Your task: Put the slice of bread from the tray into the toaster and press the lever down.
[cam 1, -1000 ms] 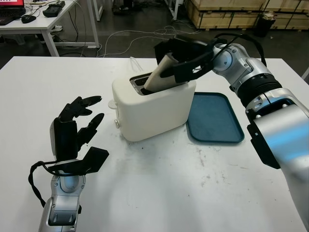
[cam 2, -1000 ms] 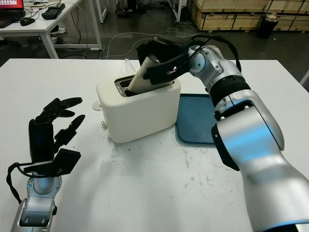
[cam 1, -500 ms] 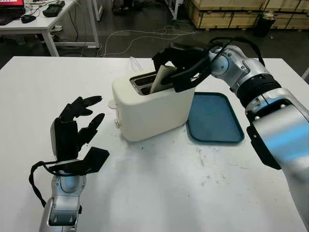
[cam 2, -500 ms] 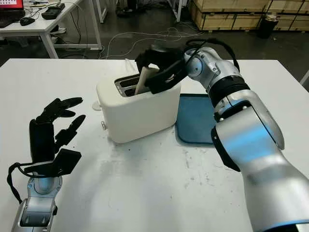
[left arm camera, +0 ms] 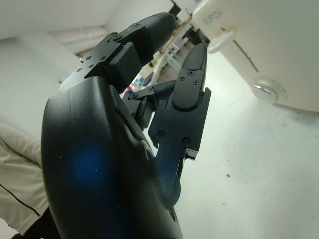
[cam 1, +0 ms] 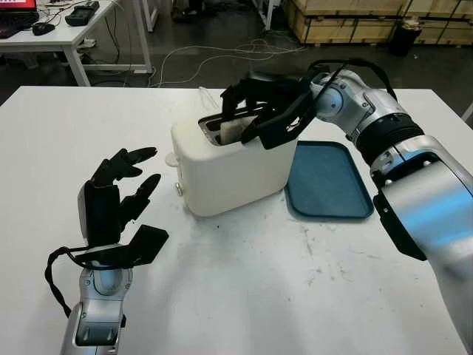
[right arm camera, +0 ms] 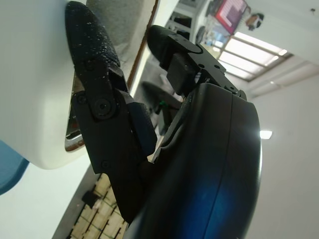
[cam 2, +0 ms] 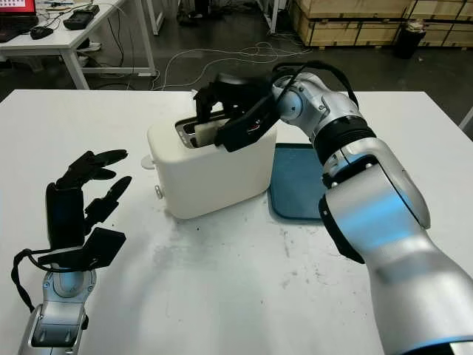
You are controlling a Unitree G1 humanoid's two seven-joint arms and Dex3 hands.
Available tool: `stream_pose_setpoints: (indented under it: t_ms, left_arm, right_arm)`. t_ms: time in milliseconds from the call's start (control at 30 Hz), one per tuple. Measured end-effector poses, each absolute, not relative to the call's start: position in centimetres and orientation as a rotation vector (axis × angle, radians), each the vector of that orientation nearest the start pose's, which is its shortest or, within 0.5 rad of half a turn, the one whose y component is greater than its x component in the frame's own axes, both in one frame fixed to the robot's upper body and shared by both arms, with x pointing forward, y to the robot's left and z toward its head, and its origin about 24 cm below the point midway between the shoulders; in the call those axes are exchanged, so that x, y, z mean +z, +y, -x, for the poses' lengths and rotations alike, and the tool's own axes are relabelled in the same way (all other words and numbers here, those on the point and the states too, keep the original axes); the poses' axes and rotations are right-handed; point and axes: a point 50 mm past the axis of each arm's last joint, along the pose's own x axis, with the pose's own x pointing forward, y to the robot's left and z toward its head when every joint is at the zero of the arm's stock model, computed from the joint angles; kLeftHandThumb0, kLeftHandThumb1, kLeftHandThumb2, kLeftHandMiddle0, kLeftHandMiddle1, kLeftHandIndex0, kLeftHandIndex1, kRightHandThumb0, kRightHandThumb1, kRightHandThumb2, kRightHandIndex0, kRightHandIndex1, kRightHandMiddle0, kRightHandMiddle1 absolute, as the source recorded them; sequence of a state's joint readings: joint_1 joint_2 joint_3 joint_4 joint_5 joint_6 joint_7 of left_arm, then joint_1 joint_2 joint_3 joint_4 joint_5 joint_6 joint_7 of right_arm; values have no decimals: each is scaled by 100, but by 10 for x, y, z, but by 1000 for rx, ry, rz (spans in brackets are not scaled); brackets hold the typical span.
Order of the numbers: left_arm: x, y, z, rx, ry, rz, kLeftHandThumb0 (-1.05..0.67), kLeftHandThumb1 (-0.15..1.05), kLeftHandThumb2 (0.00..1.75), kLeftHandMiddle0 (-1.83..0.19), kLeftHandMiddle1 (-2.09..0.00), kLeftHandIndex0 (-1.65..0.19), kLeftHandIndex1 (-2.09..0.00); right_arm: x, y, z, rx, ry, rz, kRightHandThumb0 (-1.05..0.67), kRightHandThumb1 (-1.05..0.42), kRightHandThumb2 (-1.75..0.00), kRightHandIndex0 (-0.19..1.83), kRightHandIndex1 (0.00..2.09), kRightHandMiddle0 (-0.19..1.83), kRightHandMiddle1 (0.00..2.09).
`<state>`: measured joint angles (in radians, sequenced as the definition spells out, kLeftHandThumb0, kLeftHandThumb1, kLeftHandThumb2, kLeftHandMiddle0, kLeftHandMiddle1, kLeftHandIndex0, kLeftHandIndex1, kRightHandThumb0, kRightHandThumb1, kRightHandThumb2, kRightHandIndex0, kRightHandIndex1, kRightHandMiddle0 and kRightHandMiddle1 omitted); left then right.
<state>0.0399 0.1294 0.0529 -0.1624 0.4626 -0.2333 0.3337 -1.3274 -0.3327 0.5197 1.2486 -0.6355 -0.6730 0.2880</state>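
The white toaster [cam 1: 233, 166] stands mid-table, its lever [cam 1: 172, 158] on the left end still raised. A pale slice of bread [cam 1: 235, 131] sits low in the slot, only its top edge above the rim. My right hand [cam 1: 247, 118] reaches over the toaster top from the right, black fingers opening on either side of the slice. In the right wrist view one finger [right arm camera: 94, 84] lies against the toaster wall with the bread [right arm camera: 124, 22] beside it. My left hand [cam 1: 122, 185] is open, held upright above the table to the toaster's left. The blue tray [cam 1: 329, 181] lies right of the toaster.
A round knob [cam 1: 179, 189] sits below the lever on the toaster's end, also in the left wrist view, knob [left arm camera: 269, 89]. Cables trail on the floor beyond the table's far edge. A desk [cam 1: 66, 33] stands at the back left.
The slice went from leaning out of the slot to upright, then sank low into it. My right hand followed it down and leftward over the toaster. The left hand has not moved.
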Motion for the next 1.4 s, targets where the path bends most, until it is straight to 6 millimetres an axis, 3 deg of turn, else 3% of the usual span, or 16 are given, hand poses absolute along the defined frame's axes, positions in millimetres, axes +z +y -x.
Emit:
stream_pose_setpoints:
  t_ms: [333,533,667,767,867,1033,1200,1233,1333,1400]
  left_arm:
    - [100,186,-236,329,-436,-543,-23,92,6,-49,-124,-73,-50]
    - [100,185,-236,329,-436,-545,-26,92,6,-50,-123,-73,-50]
    - [100,186,-236,329,-436,-545,-25,92,7,-49,-124,-73,-49]
    - [100,186,-236,329,-436,-544,-24,92,7,-49,-124,-73,-49]
    - [100,186,-236,328,-437,-545,-24,92,7,-48,-123,-73,-49]
    - [101,187,-236,325,-442,-554,-24,92,7,-50,-123,-73,-49]
    - [102,188,-237,319,-449,-565,-24,92,6,-49,-123,-73,-49]
    - [103,188,-238,317,-450,-567,-24,92,5,-49,-123,-74,-49]
    - [104,188,-239,310,-454,-571,-25,92,5,-50,-122,-74,-49]
    - [105,189,-239,307,-456,-575,-24,92,5,-50,-122,-74,-48]
  right_arm:
    - [217,-89,-405,740,-460,1406,-104,-85,0,0,48,36,1]
    - [232,-95,-406,670,-505,1269,-93,-87,-1,0,54,34,0]
    - [248,-110,-406,544,-582,1059,-80,-91,-2,10,61,44,5]
    - [247,-130,-404,435,-624,815,-64,-92,-3,32,57,54,7]
    - [223,-152,-398,348,-626,673,-60,-92,-8,54,42,65,6]
    - [166,-187,-376,273,-559,560,-53,-92,-11,84,40,81,8]
    - [112,-211,-341,271,-446,436,-54,-91,-5,86,35,90,5]
    - [104,-214,-334,275,-427,433,-61,-91,-3,84,42,89,3]
    - [86,-218,-313,259,-402,409,-63,-90,-1,58,143,97,2]
    - [78,-217,-301,224,-405,361,-59,-91,-1,56,158,100,2]
